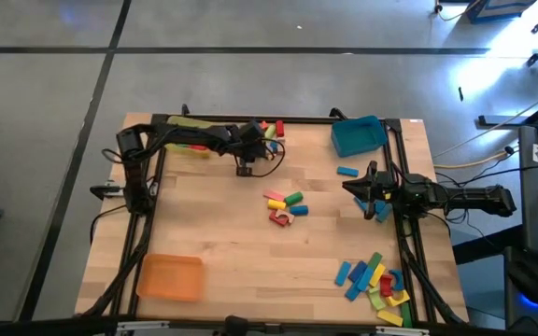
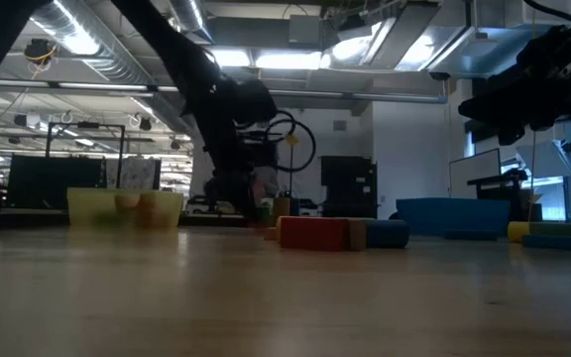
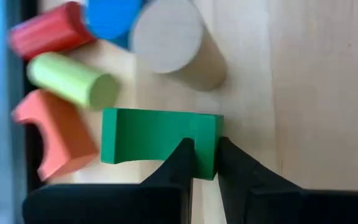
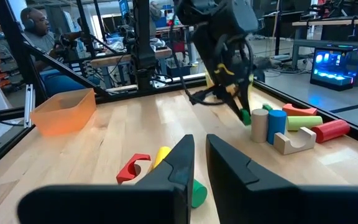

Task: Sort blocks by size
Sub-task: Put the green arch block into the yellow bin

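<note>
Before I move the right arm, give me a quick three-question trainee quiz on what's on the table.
1. True or false: the left gripper is pinching a red cylinder.
2. Which tray lies nearest the right gripper? A orange, B blue, C yellow.
3. What is between the right gripper's fingers?

Key: 1 false, it pinches the green arch block. 2 B, the blue tray. 3 nothing.

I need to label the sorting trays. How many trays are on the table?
3. In the high view: orange tray at lower left, blue tray at upper right, yellow tray at upper left, partly hidden under the left arm.
</note>
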